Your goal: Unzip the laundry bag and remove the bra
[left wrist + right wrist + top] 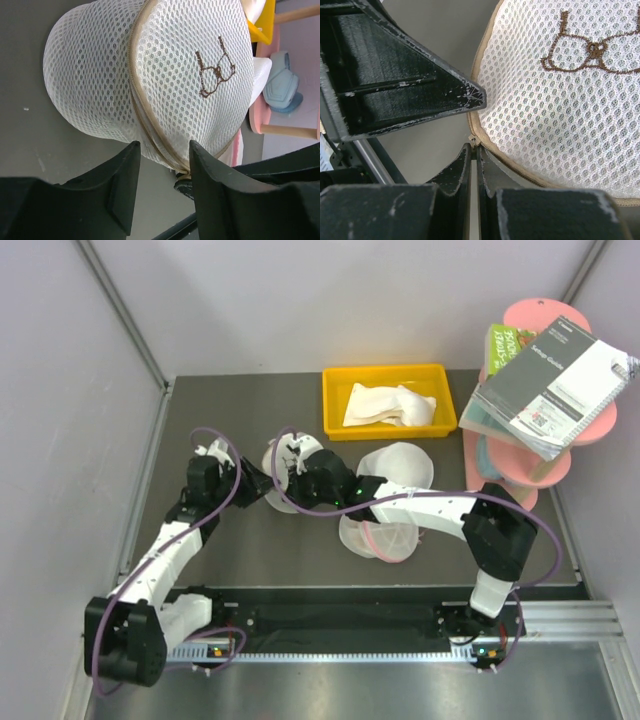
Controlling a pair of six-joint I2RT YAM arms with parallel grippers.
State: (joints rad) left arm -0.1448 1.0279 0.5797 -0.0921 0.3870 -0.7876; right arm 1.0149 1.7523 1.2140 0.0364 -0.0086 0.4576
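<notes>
Two hands meet at the bag [95, 75]: my left hand [161, 149] stands apart astride its tan rim [136, 100], my right hand [474, 152] clamped on the zip pull [474, 139].

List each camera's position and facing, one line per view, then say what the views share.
Top external: above and behind the arms, looking down on the table; both arms show, bases at the bottom.
Left wrist: on the left arm, facing the laundry bag and its tan seam; the left gripper is open, low in frame.
Right wrist: on the right arm, close on the bag's embroidered face; the right gripper is shut by the seam.
Shared: all three show the laundry bag.
</notes>
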